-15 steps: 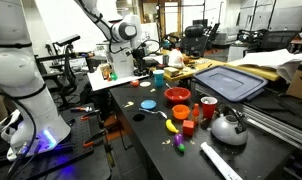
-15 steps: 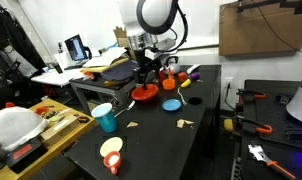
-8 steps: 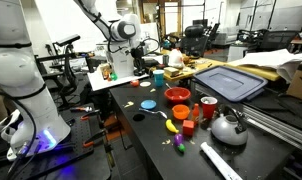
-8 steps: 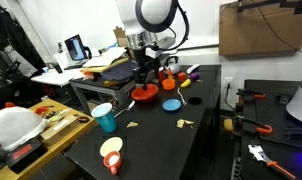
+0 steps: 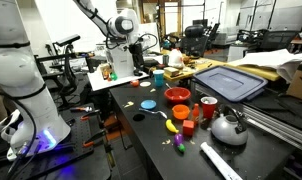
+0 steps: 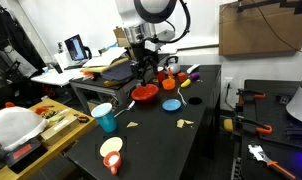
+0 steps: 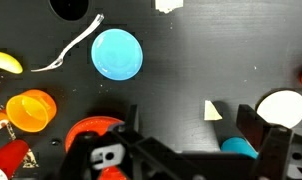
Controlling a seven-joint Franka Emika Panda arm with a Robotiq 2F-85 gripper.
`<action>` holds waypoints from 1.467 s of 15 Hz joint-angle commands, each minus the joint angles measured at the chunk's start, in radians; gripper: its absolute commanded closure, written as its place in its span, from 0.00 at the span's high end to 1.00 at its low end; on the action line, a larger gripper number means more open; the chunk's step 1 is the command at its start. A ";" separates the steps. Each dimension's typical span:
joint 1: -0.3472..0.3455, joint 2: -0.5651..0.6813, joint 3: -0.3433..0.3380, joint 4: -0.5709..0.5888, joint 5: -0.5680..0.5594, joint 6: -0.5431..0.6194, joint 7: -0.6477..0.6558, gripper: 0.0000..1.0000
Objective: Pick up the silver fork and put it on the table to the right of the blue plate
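Note:
In the wrist view the silver fork (image 7: 69,48) lies on the black table (image 7: 191,60), curved, just left of the blue plate (image 7: 117,53) and touching or nearly touching its rim. The plate also shows in both exterior views (image 5: 148,103) (image 6: 171,104). The fork can be made out there too. My gripper (image 7: 191,125) is open and empty, well above the table and apart from the fork. It appears over the red bowl's area in only one of the exterior views (image 5: 143,50) (image 6: 143,66).
A red bowl (image 7: 96,135), orange cup (image 7: 31,110), yellow banana (image 7: 3,62), teal cup (image 7: 241,148), white round object (image 7: 283,108) and paper scrap (image 7: 213,110) surround the plate. A kettle (image 5: 228,127) and long white bar (image 5: 221,160) lie further along the table.
The arm and gripper have risen a little. The fork, plate and other objects have not moved.

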 commanded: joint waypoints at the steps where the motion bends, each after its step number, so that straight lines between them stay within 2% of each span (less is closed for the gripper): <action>1: -0.018 -0.052 0.020 0.009 0.027 -0.077 -0.048 1.00; 12: -0.029 -0.099 0.027 0.068 0.031 -0.205 -0.069 1.00; 22: -0.071 -0.119 0.015 0.164 0.142 -0.326 -0.217 1.00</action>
